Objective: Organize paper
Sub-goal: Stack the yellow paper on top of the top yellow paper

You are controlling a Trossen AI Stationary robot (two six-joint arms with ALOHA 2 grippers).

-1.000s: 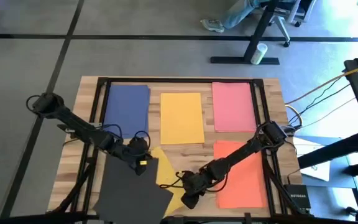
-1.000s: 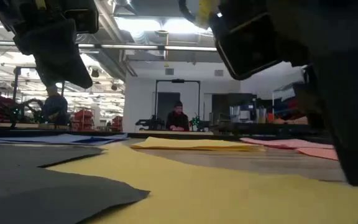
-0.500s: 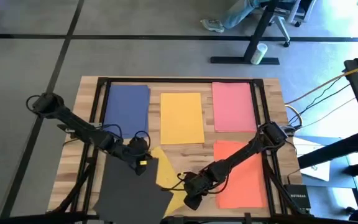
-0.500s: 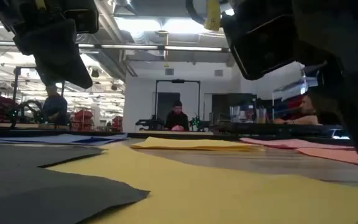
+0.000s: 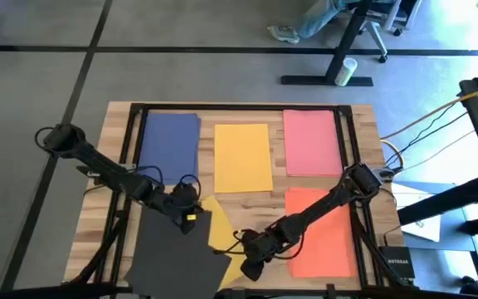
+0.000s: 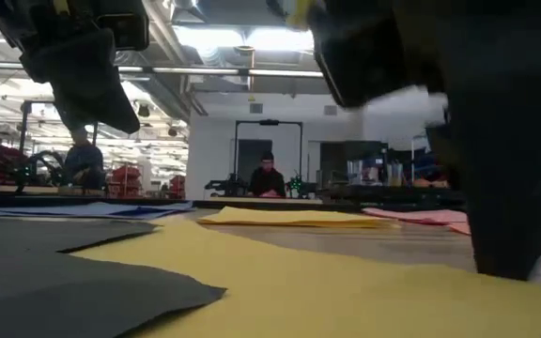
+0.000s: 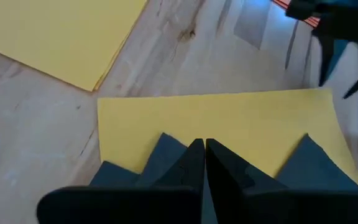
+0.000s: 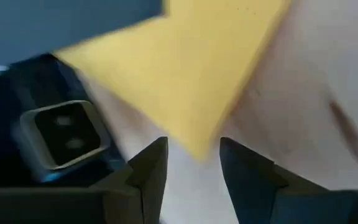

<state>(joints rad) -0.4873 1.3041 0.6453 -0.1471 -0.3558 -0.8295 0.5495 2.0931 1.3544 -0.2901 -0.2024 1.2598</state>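
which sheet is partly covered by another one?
The tilted yellow sheet at the table's near edge: the dark grey sheet overlaps its left part. The blue, upright yellow, pink and orange sheets lie uncovered by paper.

Flat coloured paper (image 5: 242,156) on the table — dark sheet (image 5: 178,257) overlapping yellow.

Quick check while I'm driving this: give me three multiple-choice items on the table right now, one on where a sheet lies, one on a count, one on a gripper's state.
1. What partly covers the tilted yellow sheet at the near edge?
A. the pink sheet
B. the dark grey sheet
C. the blue sheet

2. How many yellow sheets show in the high view?
A. one
B. two
C. three

3. How do the left gripper's jaws stand?
A. shut
B. wide open
C. out of view

Answers:
1 B, the dark grey sheet overlaps its left side.
2 B, a straight yellow sheet lies mid-table, plus the tilted one.
3 A, the left gripper shows its jaws pressed together in its wrist view.
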